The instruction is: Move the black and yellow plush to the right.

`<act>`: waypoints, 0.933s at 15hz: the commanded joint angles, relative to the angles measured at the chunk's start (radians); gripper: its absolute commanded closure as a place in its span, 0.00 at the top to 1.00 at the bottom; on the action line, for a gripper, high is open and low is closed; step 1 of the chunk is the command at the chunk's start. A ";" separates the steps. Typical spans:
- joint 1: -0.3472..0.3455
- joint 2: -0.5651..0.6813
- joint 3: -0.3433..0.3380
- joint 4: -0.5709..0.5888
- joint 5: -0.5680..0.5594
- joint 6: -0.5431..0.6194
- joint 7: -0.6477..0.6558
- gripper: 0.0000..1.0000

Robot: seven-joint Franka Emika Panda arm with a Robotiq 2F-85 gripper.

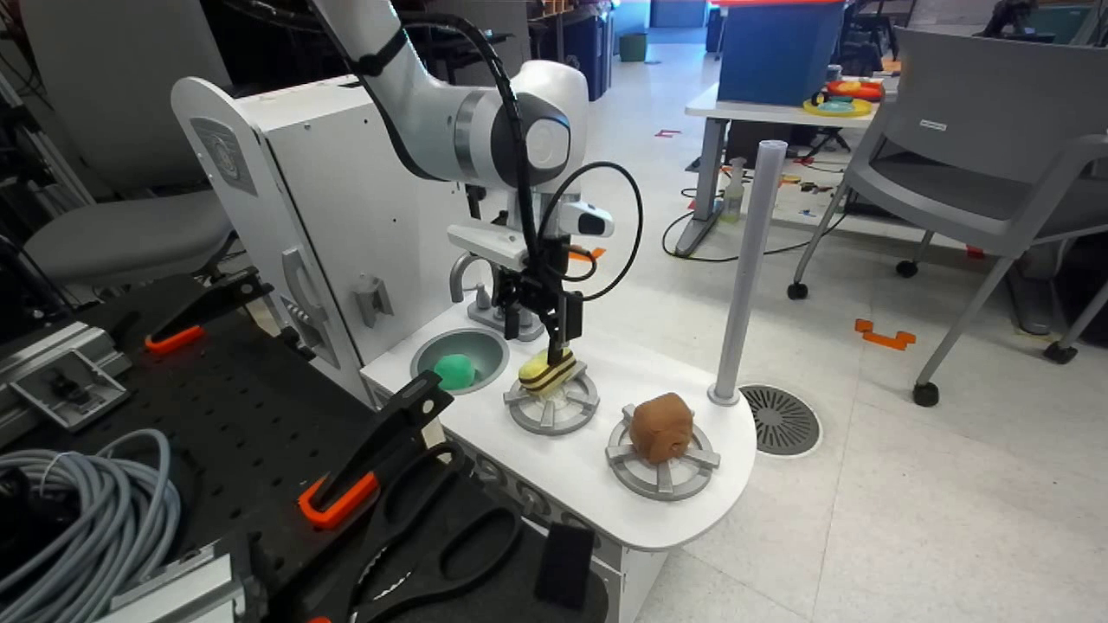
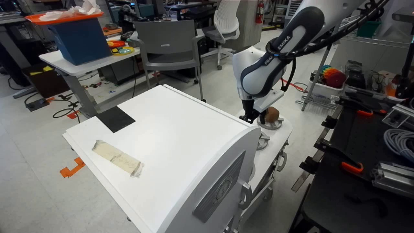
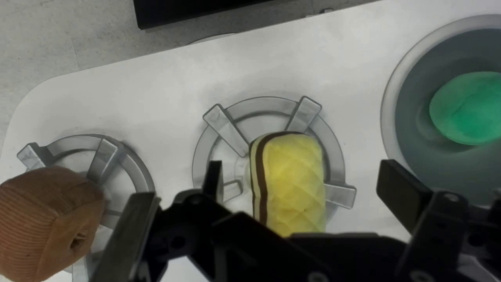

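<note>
- My end effector (image 1: 538,333) is spread wide over the counter (image 1: 628,363), gripping nothing.
- The plush (image 3: 293,180) lies on the burner (image 3: 270,103) nearer the sink (image 3: 388,109), seen between my fingers (image 3: 403,192).
- I judge the approach still under way, with grasp, shift right and release left, though a finished release might look alike.
- The wrist view shows me a gap on both sides of the plush; an exterior view has one finger (image 1: 556,348) overlapping it.
- In an exterior view the cabinet (image 2: 178,129) seems to hide the plush, though the brown toy (image 2: 272,115) shows.
</note>
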 commanded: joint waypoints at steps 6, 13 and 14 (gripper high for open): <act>0.020 0.169 -0.041 0.231 0.023 -0.121 0.044 0.42; 0.028 0.163 -0.062 0.244 -0.017 -0.101 0.054 0.01; 0.026 0.149 -0.063 0.236 -0.017 -0.093 0.053 0.03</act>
